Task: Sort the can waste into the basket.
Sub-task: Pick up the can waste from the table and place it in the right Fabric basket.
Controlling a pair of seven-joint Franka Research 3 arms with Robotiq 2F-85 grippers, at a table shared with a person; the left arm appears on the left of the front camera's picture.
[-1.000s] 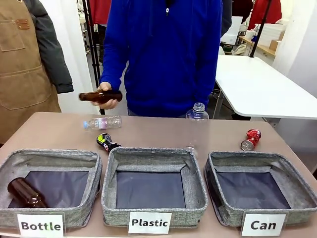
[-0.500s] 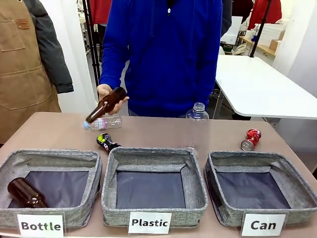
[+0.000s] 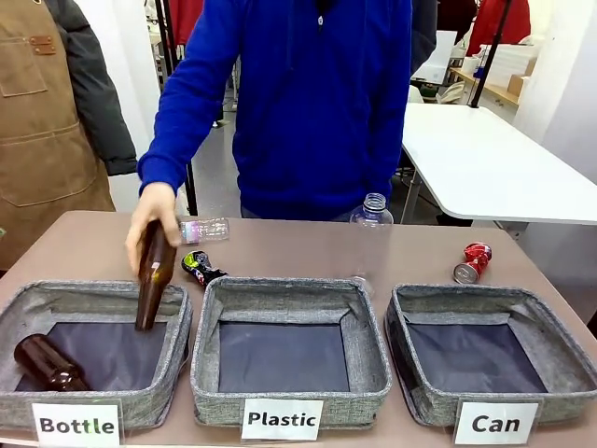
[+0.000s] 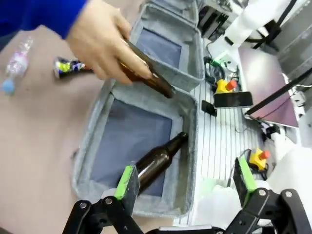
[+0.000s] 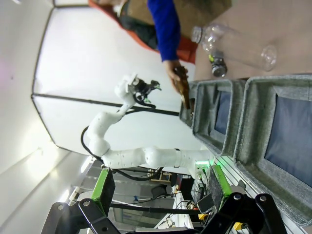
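Hanging nearest: left gripper (image 4: 185, 178) and right gripper (image 5: 160, 185), black, green-padded, both spread wide and empty. Next, grey fabric basket labelled "Can" (image 3: 424, 401), nothing inside. Beyond, shiny red crushed can (image 3: 473, 262) just behind it, black printed crushed can (image 3: 200, 268) well off leftward; likely light, thin-walled, slick, so pinch across the flattened middle.

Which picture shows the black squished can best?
The front view: the black can lies in the open on the table. The left wrist view has it partly hidden by the person's hand; the right wrist view shows it tiny.
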